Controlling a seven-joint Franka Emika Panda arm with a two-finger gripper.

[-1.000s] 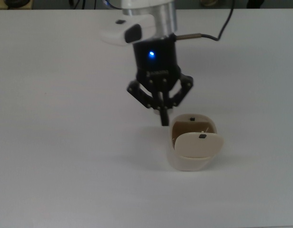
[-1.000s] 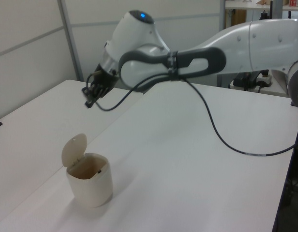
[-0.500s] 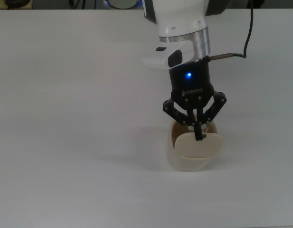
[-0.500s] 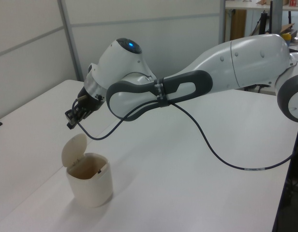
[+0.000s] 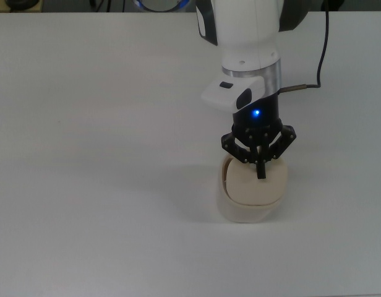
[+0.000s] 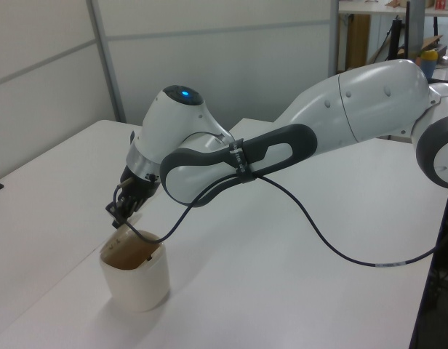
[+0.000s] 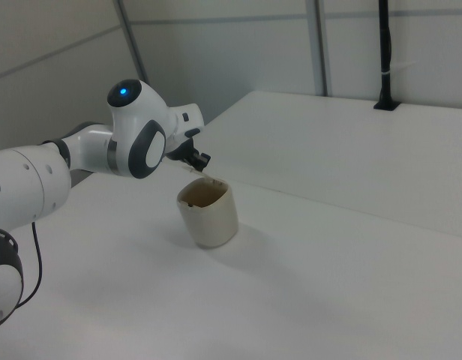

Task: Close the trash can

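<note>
- The black two-finger gripper (image 5: pixel 260 168), just right of centre in the top view, points down with its fingers pressed together into one narrow tip and nothing held between them; a closed tip suits pushing rather than grasping.
- That tip sits on or just above the flat cream lid (image 5: pixel 255 185), near the lid's upper edge in the top view (actual contact cannot be confirmed).
- The lid belongs to the small cream plastic trash can (image 6: pixel 135 280), a rounded-square bin at the lower left of the left view and left of centre in the right view (image 7: pixel 209 214).
- In the left and right views the brown interior shows at the mouth, so the lid is judged not yet fully shut.
- The white robot arm (image 6: pixel 282 145) reaches in from the left view's right.
- The white table (image 5: pixel 85 154) carries the bin.
</note>
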